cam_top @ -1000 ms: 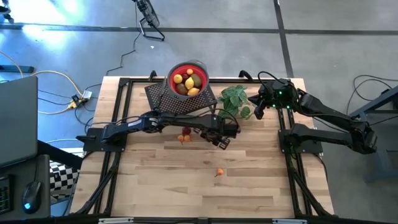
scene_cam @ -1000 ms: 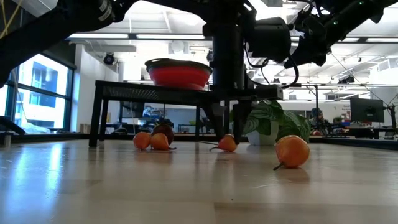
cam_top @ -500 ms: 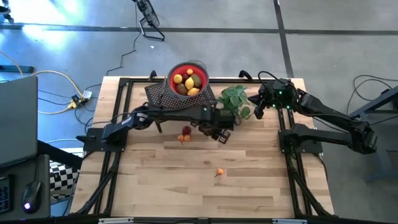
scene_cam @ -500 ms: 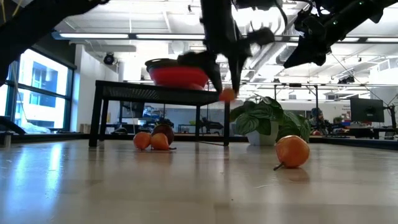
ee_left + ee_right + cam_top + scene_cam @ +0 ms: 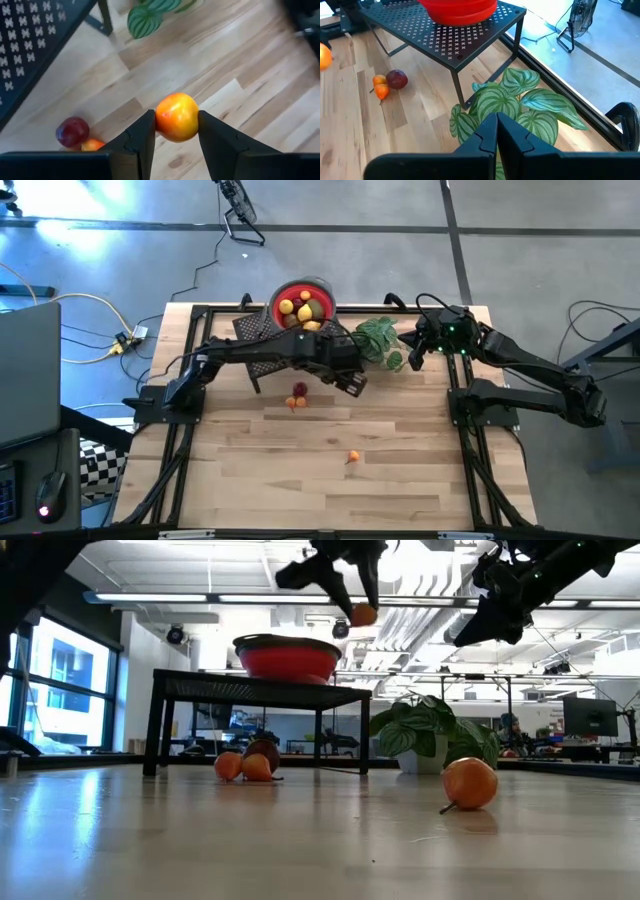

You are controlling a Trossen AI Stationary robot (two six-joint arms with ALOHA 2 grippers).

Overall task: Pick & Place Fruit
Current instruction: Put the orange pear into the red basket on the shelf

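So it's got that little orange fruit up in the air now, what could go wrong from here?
Probably three things. The orange fruit is round and pinched only at its sides between the left gripper's fingers, so it could slip and fall to the table. The red bowl already holds several fruits, so a dropped one may bounce or roll out. The arm passes close to the black rack, and a bump could shift the bowl.

left gripper (image 5: 352,383) beside rack (image 5: 262,340) (red bowl (image 5: 302,306) on top), fruit (image 5: 353,457) held.
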